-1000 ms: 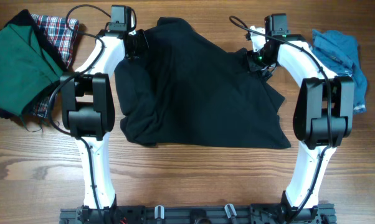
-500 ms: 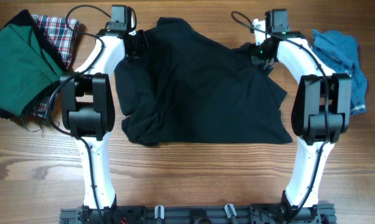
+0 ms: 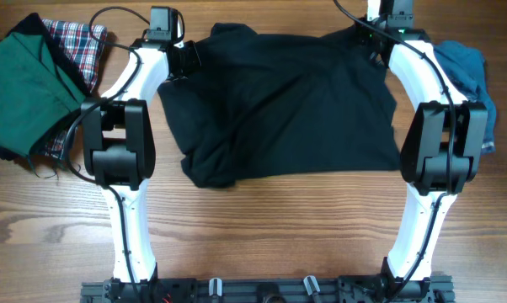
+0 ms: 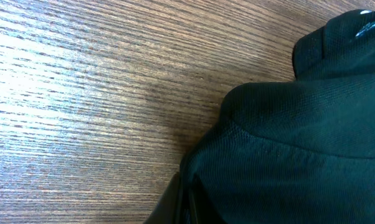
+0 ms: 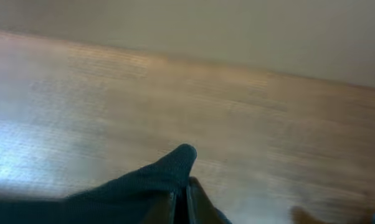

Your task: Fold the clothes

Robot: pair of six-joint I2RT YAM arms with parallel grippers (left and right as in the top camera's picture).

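The black shirt (image 3: 279,101) lies spread across the far half of the table, stretched between my two grippers. My left gripper (image 3: 189,59) is shut on its far left corner; in the left wrist view the jaws (image 4: 186,202) pinch dark fabric (image 4: 299,137) right at the wood. At the far right corner my right gripper (image 3: 373,32) is shut on the cloth; its wrist view shows a peak of black fabric (image 5: 137,183) pinched between the closed jaws (image 5: 181,198). A blue garment (image 3: 468,76) lies crumpled at the far right, beside the right arm.
A dark green garment (image 3: 22,93) lies on a red plaid one (image 3: 81,46) at the far left. Both white arms reach from the near edge to the far side, flanking the shirt. Bare wood (image 3: 270,227) lies in front of the shirt.
My right gripper has moved far and to the right with the shirt corner, pulling the right side flat. The shirt's near hem has slid away from me. The left gripper has stayed put.
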